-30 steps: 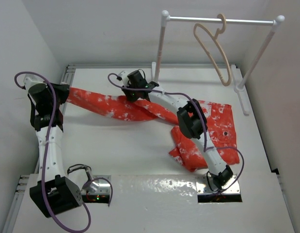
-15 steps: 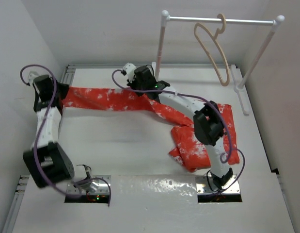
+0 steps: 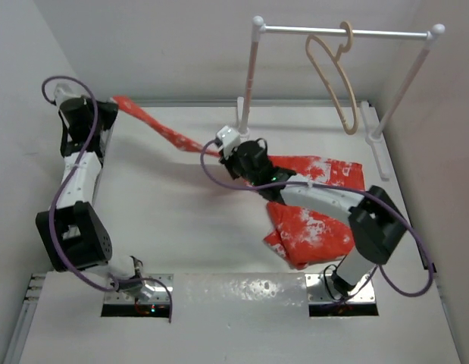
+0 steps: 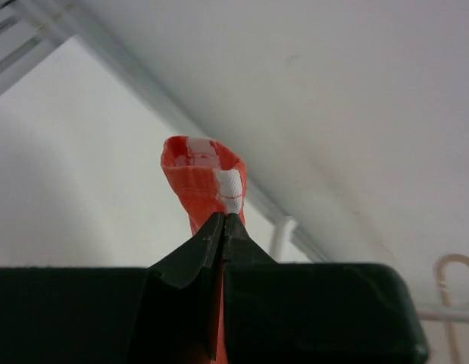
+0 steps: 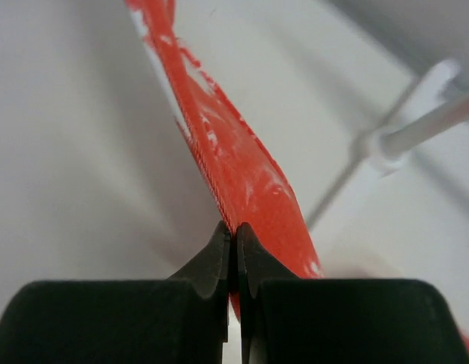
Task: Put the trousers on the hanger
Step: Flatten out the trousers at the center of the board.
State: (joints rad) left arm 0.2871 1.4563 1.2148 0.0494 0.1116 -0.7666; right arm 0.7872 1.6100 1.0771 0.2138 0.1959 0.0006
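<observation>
White worktop (image 3: 181,235) below; left gripper (image 4: 223,218) and right gripper (image 5: 234,227) both clamp one leg of the speckled red-orange fabric trousers (image 3: 310,227); I'd hold it taut, then feed it through the thin tan wooden hanger (image 3: 336,76) up beyond the right gripper.

One leg of the trousers (image 3: 310,231) stretches off the table (image 3: 181,227) from the left hand (image 3: 111,107), at the far-left corner, to the right hand (image 3: 223,152) mid-table; the rest lies bunched near the right edge, with the hanger (image 3: 334,80) on the rail (image 3: 348,31) above the far-right corner
</observation>
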